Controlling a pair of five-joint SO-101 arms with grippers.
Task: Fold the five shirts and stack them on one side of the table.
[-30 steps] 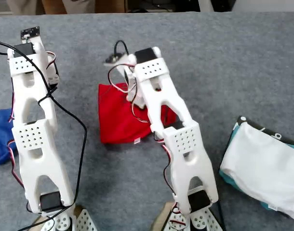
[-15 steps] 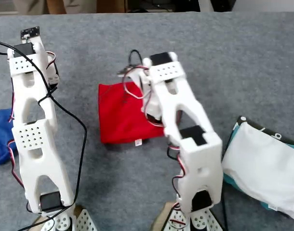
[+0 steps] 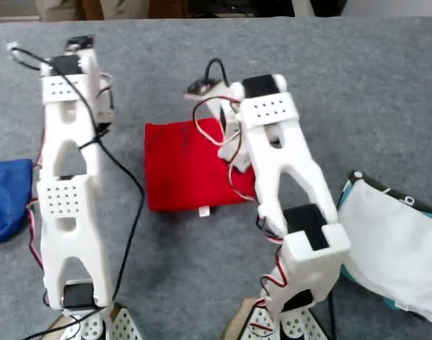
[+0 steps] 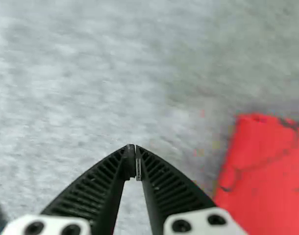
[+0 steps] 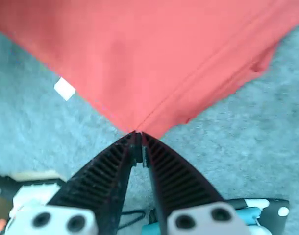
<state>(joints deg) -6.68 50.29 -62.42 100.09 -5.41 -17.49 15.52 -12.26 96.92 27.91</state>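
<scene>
Grey surface (image 3: 357,85) bears a surely limp red shirt (image 3: 177,170), best held by corners: right pincer (image 5: 138,138) shut empty above one, left pincer (image 4: 131,151) clenched empty.

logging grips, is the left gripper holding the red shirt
No, the left gripper is shut on nothing over the table, apart from the red shirt.

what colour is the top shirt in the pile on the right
The top shirt is white, best seen in the high view.

Grey felt cover (image 3: 357,78), brown shapes (image 3: 166,8) beyond far edge
</scene>
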